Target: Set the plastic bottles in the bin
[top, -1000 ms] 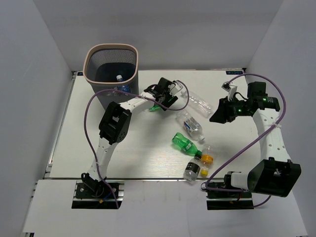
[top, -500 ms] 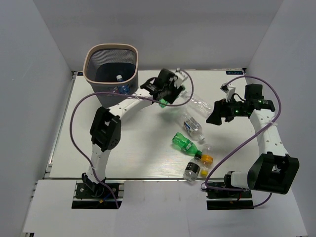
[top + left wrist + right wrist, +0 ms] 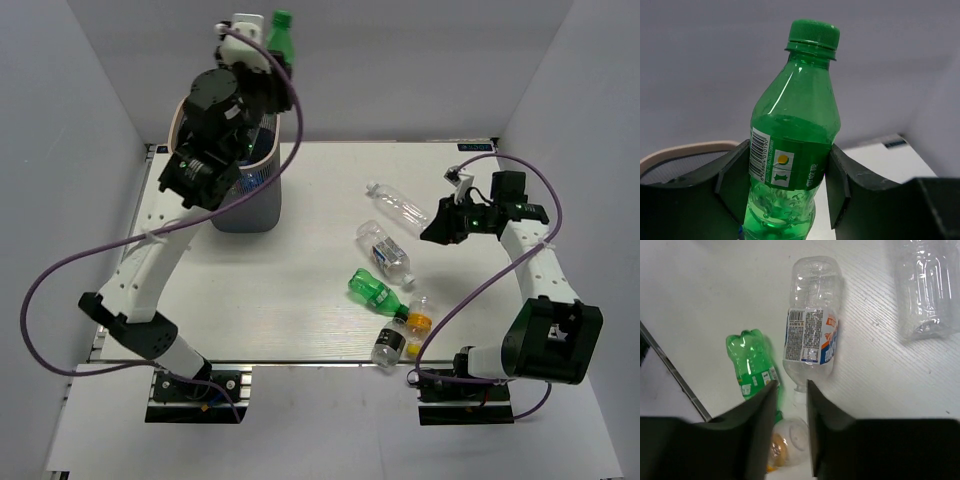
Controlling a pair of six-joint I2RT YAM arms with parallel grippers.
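Left jaws gripping green bottle (image 3: 790,150) at labelled waist over eleven-o'clock bin (image 3: 255,205): likely light, slick, crushable. Right jaws narrow, empty.

The bin (image 3: 248,208) stands at the worktop's (image 3: 300,300) far left, one bottle (image 3: 281,30) above it. Five bottles (image 3: 386,250) lie right of centre, strung from far to near.

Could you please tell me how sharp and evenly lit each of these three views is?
Top external: even, diffuse light, only faint shadows on the table. Left wrist: the green bottle is sharp, with a glare streak on its shoulder. Right wrist: the labelled clear bottle is sharp, the near foreground dark.
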